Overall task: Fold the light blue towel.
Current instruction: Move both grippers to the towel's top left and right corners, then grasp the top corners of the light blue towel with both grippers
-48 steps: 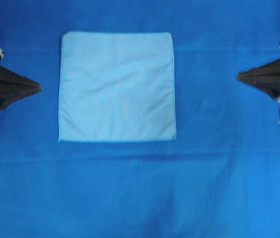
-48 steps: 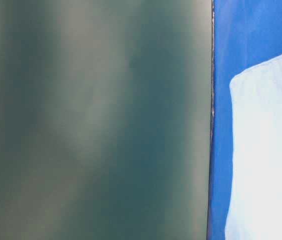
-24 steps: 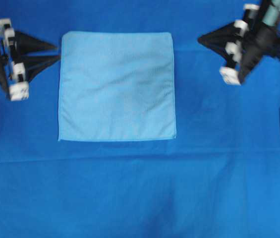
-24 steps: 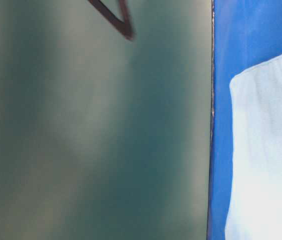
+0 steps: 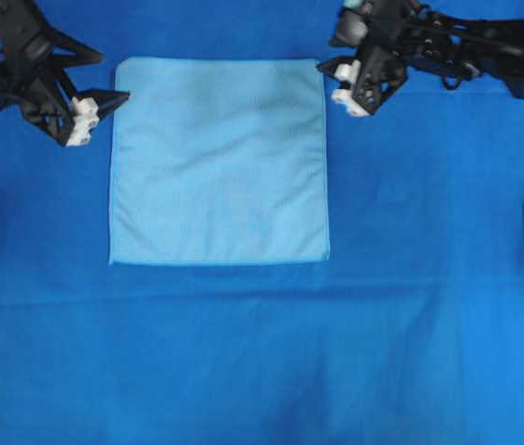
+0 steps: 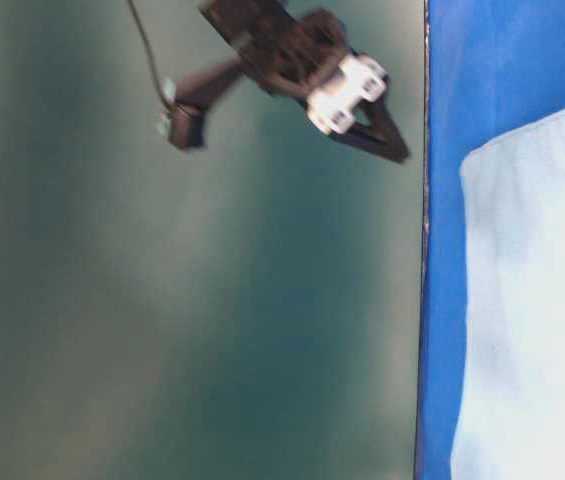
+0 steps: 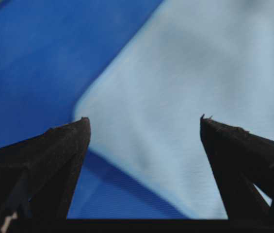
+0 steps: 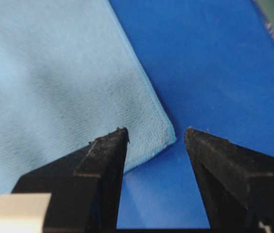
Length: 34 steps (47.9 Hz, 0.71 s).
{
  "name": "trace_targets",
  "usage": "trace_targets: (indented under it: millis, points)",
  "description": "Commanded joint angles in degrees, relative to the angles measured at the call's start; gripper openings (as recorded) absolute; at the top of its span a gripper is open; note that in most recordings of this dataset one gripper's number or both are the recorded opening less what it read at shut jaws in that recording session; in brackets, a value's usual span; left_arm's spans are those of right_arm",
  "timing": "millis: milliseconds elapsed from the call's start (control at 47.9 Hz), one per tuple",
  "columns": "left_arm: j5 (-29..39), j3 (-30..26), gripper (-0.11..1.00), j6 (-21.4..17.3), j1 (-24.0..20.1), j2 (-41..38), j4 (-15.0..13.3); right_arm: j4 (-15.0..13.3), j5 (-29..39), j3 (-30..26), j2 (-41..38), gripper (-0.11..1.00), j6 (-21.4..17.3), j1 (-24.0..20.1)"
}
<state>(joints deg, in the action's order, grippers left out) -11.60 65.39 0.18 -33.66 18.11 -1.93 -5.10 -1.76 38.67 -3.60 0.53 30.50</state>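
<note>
Towel (image 5: 218,160) flat; left claw (image 5: 104,79) wide, right claw (image 5: 322,65) narrower, both bracketing far corners.

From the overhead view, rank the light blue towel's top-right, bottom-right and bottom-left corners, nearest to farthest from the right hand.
1. Top-right corner: just beside the open right hand, at the view's top.
2. Bottom-right corner: same side, down the right edge of the light blue towel.
3. Bottom-left corner: diagonally opposite, farthest.
</note>
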Motion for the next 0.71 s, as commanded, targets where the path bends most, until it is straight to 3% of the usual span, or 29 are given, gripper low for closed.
trace_targets:
  millis: [0, 689]
  points:
    - [-1.93, -1.58, 0.89, -0.09, -2.2, -3.43, -0.09, -0.26, -0.26, -2.46, -1.41, 0.56, 0.09, 0.44]
    - [-9.05, -5.01, 0.89, -0.35, -7.91, -18.63, 0.0, -0.18, -4.92, -4.22, -10.2, 0.55, -0.35, 2.37]
